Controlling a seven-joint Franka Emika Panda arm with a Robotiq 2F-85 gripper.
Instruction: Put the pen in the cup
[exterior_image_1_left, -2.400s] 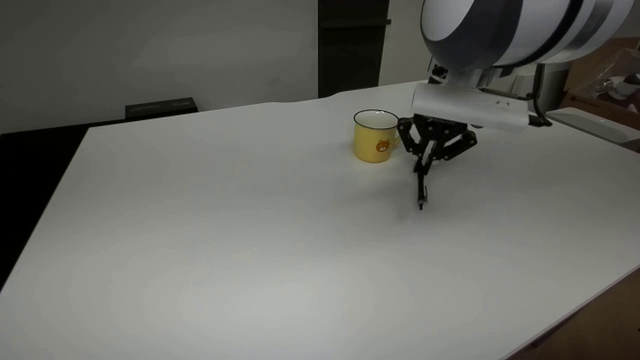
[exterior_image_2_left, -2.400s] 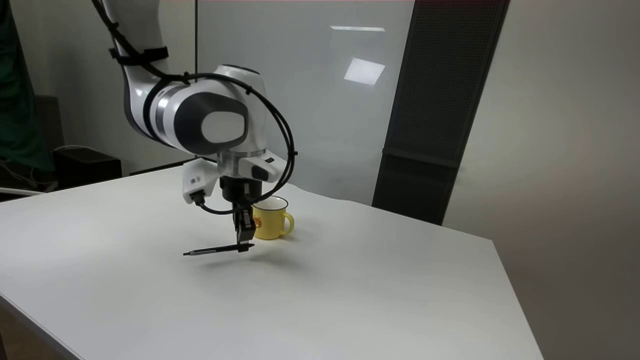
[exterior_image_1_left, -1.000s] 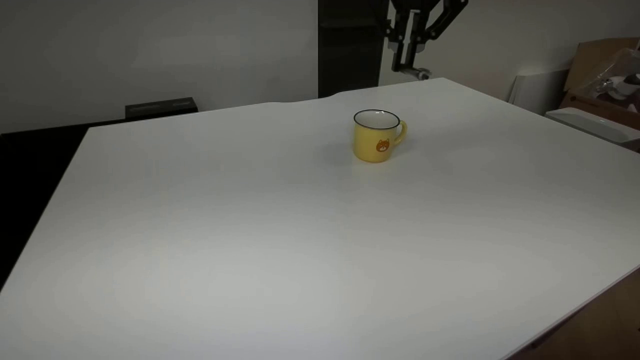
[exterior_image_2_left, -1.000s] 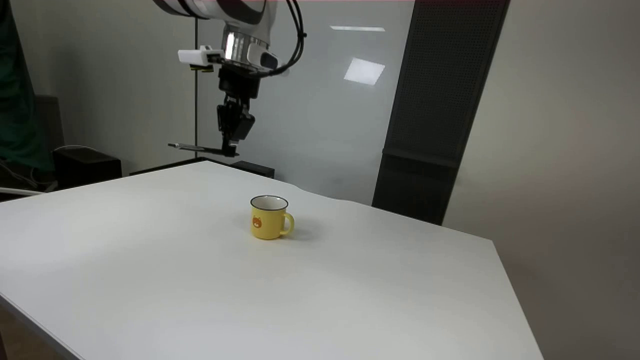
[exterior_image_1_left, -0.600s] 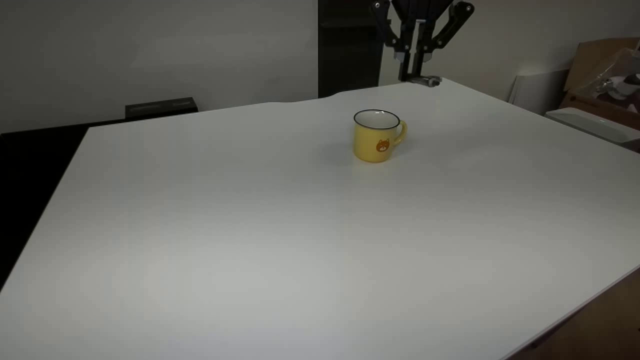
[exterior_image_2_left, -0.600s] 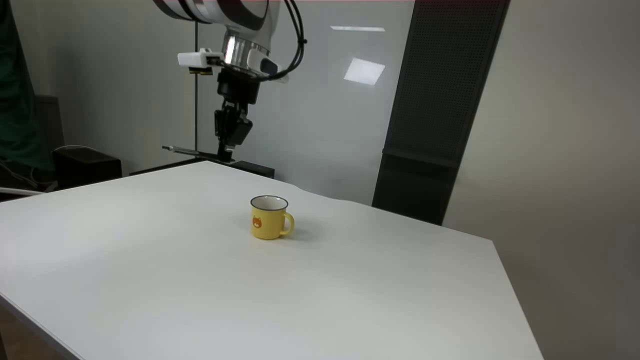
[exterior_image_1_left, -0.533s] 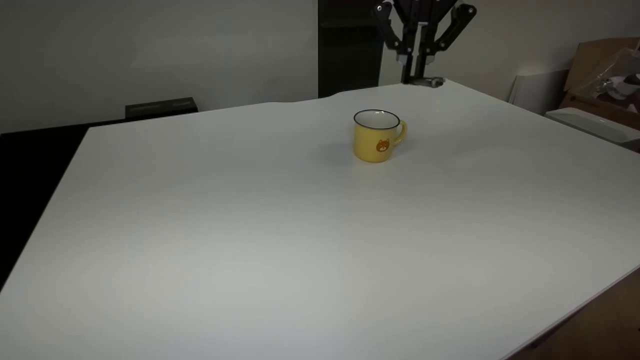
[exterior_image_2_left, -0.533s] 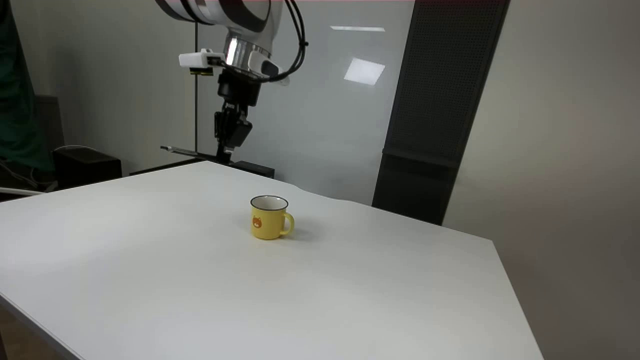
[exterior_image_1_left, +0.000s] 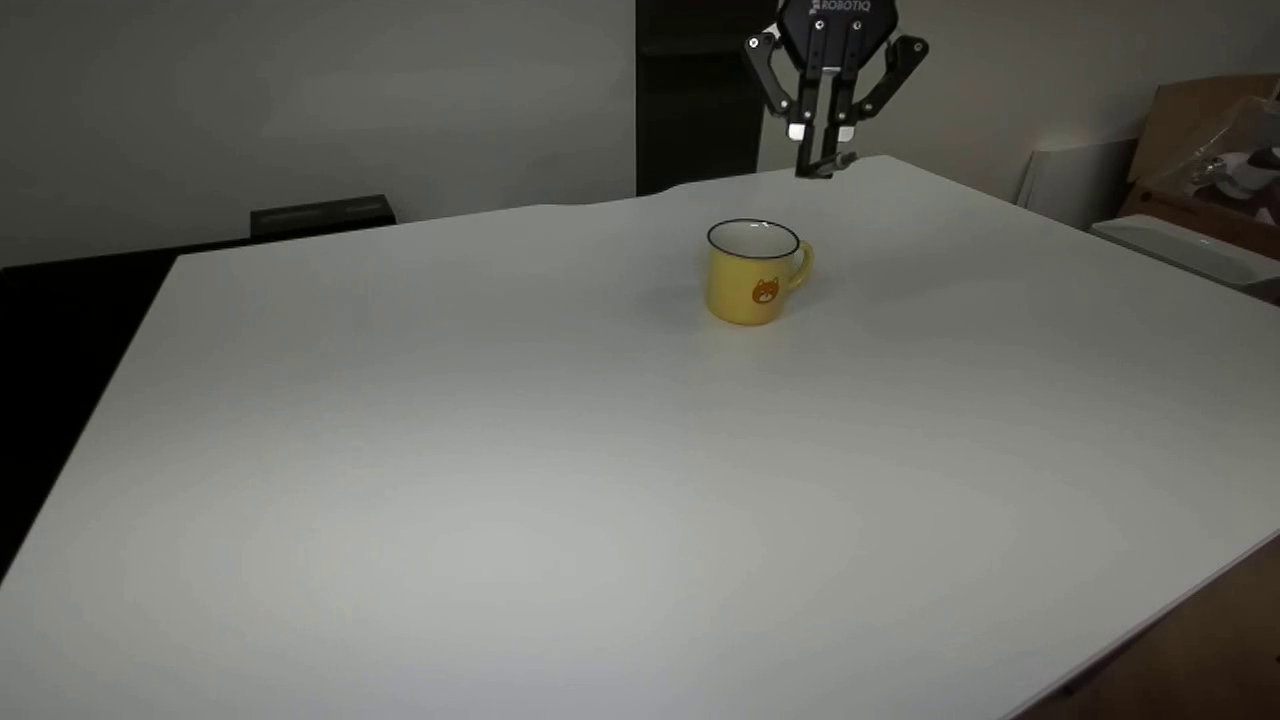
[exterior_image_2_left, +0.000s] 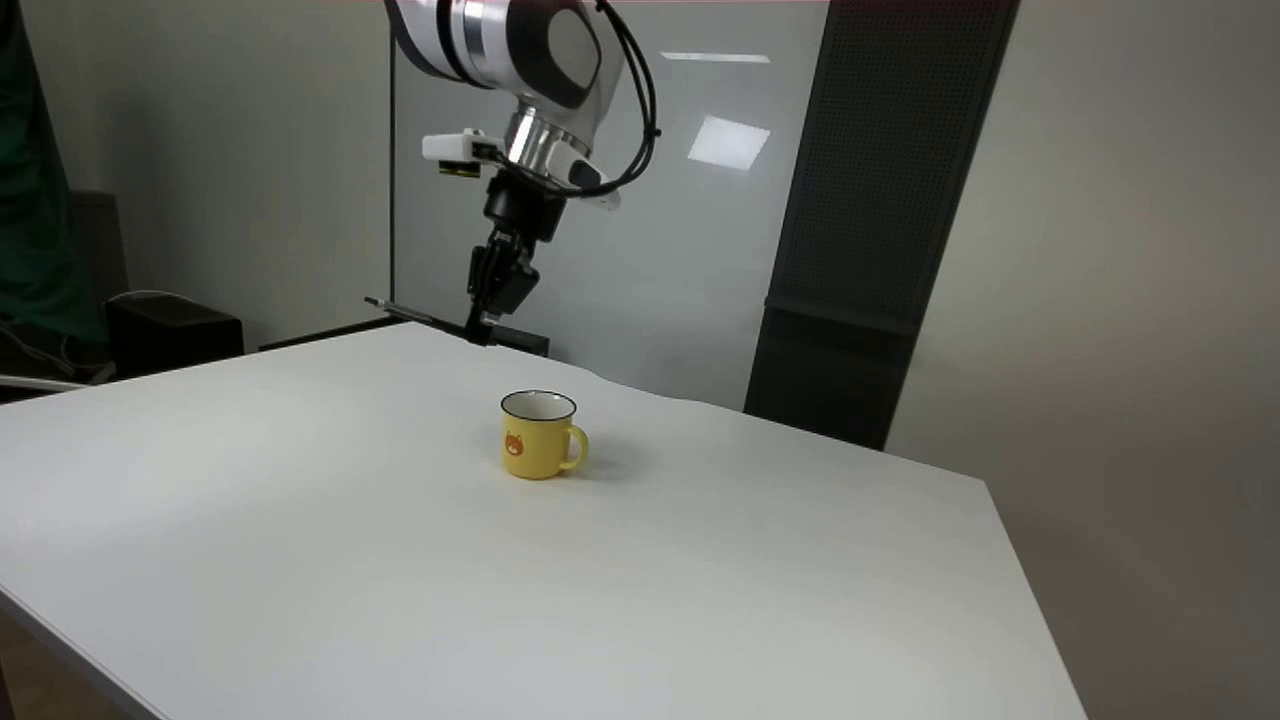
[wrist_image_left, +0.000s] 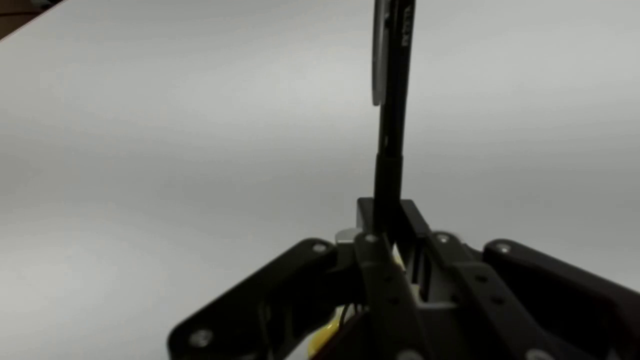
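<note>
Beyond the far edge of the broad white table (exterior_image_1_left: 450, 480), we observe a pale-grey board (exterior_image_2_left: 660, 290) and a tall black panel (exterior_image_2_left: 890, 200). The white robot arm (exterior_image_2_left: 480, 40) with dark-grey sections enters from the top of an exterior view. Its black metal two-finger gripper (exterior_image_1_left: 818, 170) is raised above the table; in both exterior views the tips overlap the far edge. We find the glossy yellow mug (exterior_image_1_left: 735, 285), with dark rim and orange animal-face print, upright, toward the far edge. Last, in an exterior view, we identify the slim black pen (exterior_image_2_left: 405, 313), its free end sloping up across the far left corner. The jaws are narrow, holding it near its other end, apart from the mug.
</note>
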